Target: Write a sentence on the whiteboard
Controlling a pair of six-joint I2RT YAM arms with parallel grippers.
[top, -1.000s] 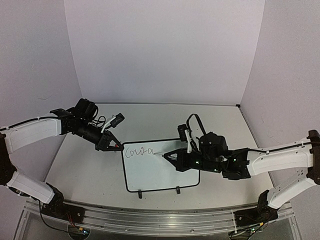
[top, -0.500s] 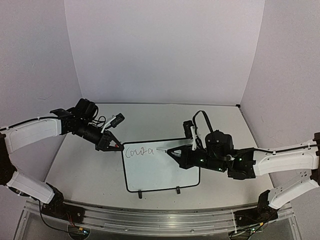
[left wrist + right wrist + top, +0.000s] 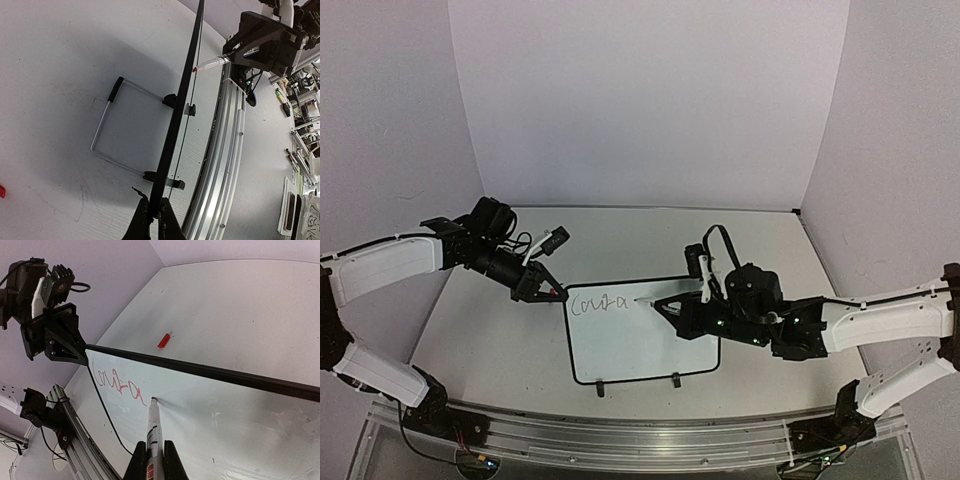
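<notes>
The whiteboard (image 3: 630, 350) stands tilted on the table, with thin reddish cursive letters of the sentence (image 3: 598, 303) near its top left. My left gripper (image 3: 552, 293) is shut on the board's black edge (image 3: 182, 100) at the upper left corner. My right gripper (image 3: 665, 305) is shut on a white marker (image 3: 153, 432). The marker's tip meets the board (image 3: 225, 410) just right of the last letter of the sentence (image 3: 117, 385). In the left wrist view my left gripper (image 3: 154, 215) pinches the border, with the marker (image 3: 212, 62) beyond it.
A red marker cap (image 3: 163, 340) lies on the table behind the board. The board's wire stand (image 3: 107, 130) and two black clips rest on the tabletop. A metal rail (image 3: 620, 430) runs along the near edge, and white walls enclose the table.
The right arm has shifted and the marker tip has moved slightly toward the board's far edge, beside the last letter. The left arm and the board have not moved.
</notes>
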